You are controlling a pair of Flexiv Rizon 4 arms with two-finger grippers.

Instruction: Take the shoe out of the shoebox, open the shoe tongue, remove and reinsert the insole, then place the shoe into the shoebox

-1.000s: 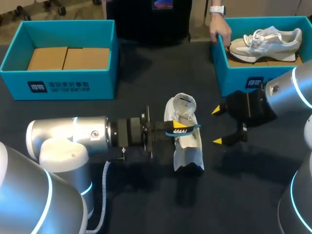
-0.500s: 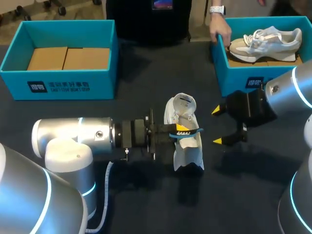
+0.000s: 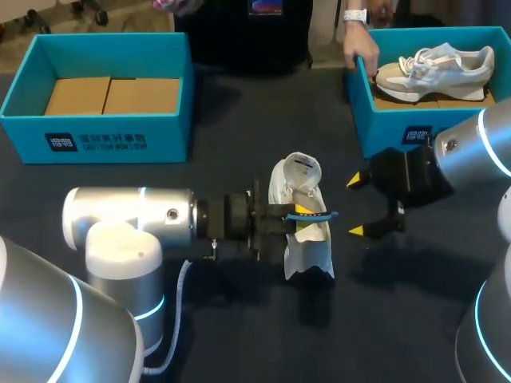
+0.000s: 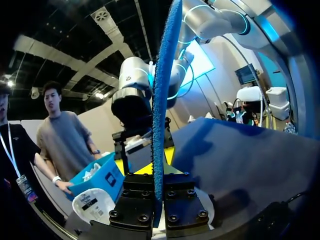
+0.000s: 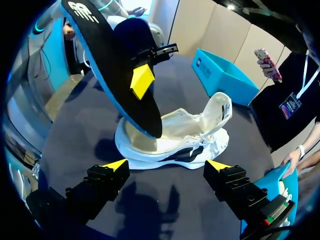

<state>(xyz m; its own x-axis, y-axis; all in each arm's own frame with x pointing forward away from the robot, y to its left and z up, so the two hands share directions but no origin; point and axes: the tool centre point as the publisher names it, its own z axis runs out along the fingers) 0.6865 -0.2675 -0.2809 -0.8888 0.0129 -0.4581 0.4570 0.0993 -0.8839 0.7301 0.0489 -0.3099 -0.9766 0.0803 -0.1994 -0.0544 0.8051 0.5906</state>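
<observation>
Blue-edged insole (image 5: 115, 65) is pinched between the fingers of the left claw (image 3: 299, 217). It stands on edge, its lower end dipping into the white shoe (image 3: 311, 254), which rests on the dark table (image 3: 383, 319). Just beside the shoe, the right claw (image 3: 355, 206) hangs wide open, gripping nothing. Farther back sits the teal shoebox (image 3: 399, 132). Nothing steadies the shoe, so I judge a push on the insole could slide it away, or buckle the insole against the collar.

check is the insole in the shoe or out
Mostly out: left gripper holds the insole above the shoe, only its tip in the opening.
</observation>
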